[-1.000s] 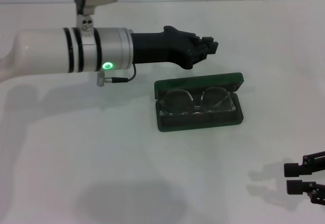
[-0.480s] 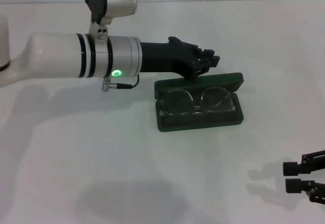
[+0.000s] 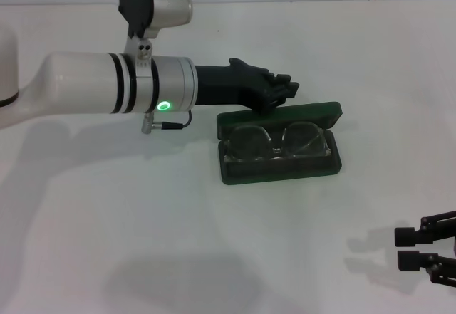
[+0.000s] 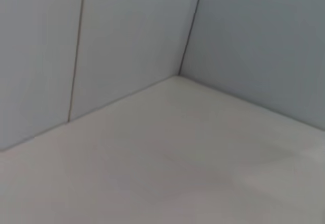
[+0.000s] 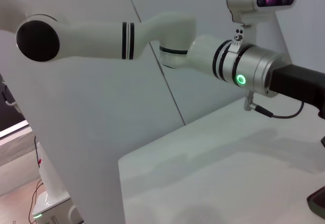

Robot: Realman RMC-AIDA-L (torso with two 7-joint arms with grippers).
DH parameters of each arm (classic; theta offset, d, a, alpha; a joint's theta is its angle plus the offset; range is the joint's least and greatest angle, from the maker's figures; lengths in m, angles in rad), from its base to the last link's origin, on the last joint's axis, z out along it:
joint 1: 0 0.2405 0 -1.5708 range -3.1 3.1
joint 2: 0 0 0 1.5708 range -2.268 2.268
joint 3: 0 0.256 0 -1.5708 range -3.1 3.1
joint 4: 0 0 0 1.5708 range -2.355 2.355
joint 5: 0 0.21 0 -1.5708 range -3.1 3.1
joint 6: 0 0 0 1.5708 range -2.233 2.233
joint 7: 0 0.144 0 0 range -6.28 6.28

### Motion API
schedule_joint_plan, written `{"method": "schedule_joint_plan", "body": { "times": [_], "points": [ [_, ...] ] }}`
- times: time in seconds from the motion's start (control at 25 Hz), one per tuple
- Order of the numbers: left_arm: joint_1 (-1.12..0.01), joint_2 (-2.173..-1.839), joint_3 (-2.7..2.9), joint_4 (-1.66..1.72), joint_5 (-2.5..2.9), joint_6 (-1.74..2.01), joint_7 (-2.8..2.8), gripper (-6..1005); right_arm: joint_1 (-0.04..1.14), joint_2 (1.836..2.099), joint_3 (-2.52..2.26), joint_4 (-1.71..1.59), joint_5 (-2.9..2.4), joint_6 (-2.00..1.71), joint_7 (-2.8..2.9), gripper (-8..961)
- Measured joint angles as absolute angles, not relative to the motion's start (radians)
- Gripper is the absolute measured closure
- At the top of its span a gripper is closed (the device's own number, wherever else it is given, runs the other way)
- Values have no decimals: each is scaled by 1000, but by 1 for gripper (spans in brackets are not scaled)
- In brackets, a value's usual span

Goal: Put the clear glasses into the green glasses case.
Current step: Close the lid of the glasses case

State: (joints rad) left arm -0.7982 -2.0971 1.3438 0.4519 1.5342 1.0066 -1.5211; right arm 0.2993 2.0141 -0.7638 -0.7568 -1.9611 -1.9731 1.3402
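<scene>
On the white table [image 3: 142, 221], one open green glasses case [image 3: 279, 170] holds one pair of clear glasses [image 3: 276, 142]; left gripper [image 3: 285, 87] behind it grasps nothing, fingers together.

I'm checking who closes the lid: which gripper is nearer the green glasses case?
Left. The left gripper hovers just behind the green glasses case; the right gripper sits far off.

1. Green glasses case [image 3: 279, 173]: dark green, rectangular with rounded corners, lying open on the white surface. Its lid stands raised along the far long edge, and its long axis runs left to right in the head view.
2. Clear glasses [image 3: 276, 143]: fully transparent and colourless, seated inside the open case, both lenses side by side along its length.
</scene>
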Motion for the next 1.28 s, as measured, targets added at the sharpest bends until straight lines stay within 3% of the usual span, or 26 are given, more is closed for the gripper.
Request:
{"method": "schedule_joint_plan", "body": {
  "times": [1.28],
  "points": [
    [-788, -2098, 1413, 443, 1530, 1008, -1534, 835, 299, 2014, -764, -740, -1962, -1945, 1326, 660]
  ]
}}
